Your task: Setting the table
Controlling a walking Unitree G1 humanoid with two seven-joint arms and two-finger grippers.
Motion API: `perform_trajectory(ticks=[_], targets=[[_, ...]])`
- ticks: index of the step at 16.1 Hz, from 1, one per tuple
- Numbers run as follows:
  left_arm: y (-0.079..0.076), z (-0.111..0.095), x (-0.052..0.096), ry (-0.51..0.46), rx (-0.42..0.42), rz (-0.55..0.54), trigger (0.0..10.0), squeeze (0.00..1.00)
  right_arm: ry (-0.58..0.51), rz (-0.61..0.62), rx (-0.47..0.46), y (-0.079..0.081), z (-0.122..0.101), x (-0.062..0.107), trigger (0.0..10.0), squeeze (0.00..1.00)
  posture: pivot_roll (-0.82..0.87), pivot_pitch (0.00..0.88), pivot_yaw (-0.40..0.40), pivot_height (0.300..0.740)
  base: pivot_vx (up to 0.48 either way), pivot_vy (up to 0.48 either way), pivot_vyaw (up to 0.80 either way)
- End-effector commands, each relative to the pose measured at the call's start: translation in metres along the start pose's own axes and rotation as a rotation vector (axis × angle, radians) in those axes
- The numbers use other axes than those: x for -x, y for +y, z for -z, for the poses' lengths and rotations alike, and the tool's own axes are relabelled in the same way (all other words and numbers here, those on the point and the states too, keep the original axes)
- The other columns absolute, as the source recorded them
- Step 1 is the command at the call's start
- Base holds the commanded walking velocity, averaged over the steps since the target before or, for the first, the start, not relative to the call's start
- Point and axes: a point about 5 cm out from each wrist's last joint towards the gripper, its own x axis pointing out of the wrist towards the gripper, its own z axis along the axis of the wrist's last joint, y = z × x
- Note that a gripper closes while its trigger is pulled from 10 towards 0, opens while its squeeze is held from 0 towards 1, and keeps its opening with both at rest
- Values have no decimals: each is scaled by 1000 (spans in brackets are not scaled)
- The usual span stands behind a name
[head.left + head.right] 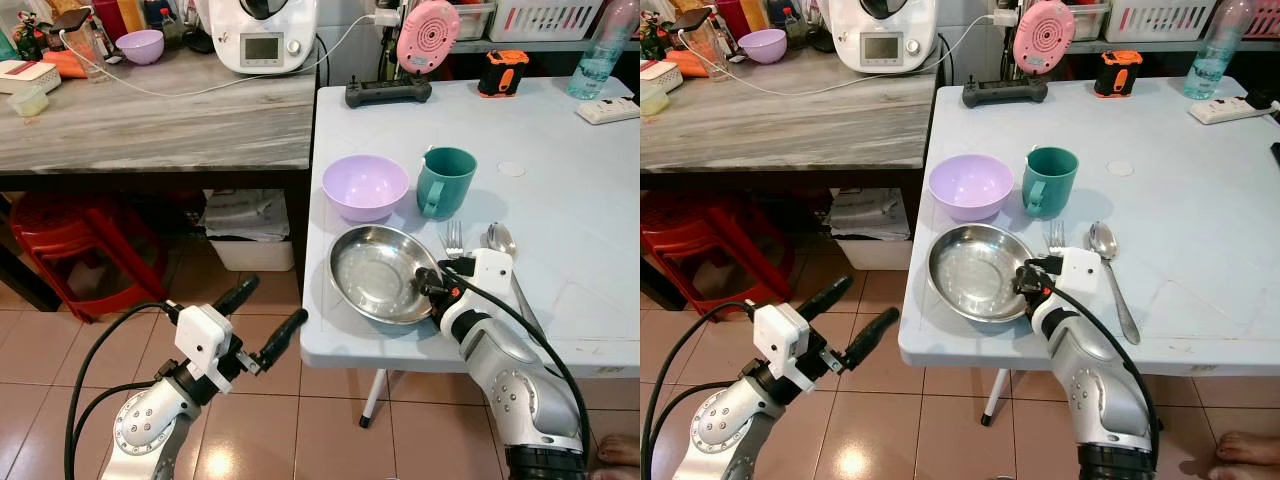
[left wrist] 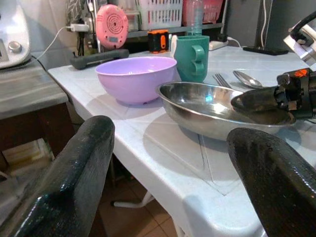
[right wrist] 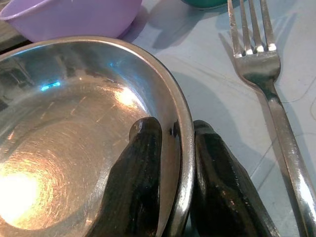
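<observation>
Just beside the right gripper (image 1: 428,283) lay a fork (image 3: 261,69), lilac bowl (image 1: 365,186) beyond, fingers pinched the steel plate (image 1: 375,270) rim, left gripper (image 1: 268,318) spread.

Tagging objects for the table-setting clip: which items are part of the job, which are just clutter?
Job: steel plate, its rim pinched by the right gripper; purple bowl; green mug; fork; spoon.

Clutter: pink fan, power strip, water bottle, tape measure. Left gripper idle, off the table.
</observation>
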Motion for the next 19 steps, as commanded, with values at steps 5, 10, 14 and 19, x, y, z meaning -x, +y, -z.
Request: perform_trajectory(ticks=[5, 10, 14, 19], targets=[[15, 8, 2, 47, 9, -155, 10000, 0, 40, 53, -69, -6, 9, 3, 0, 0, -85, 94, 55, 740, 0, 0, 0], [51, 16, -10, 88, 62, -451, 10000, 0, -85, 20, -100, 3, -7, 9, 3216, 0, -109, 87, 53, 740, 0, 0, 0], [64, 17, -19, 89, 85, -522, 10000, 0, -200, 0, -54, 11, -17, 18, 10000, 0, -122, 78, 61, 740, 0, 0, 0], [59, 18, -29, 75, 103, -489, 10000, 0, -221, 6, -25, 15, -15, 21, 10000, 0, -129, 79, 69, 740, 0, 49, -411]])
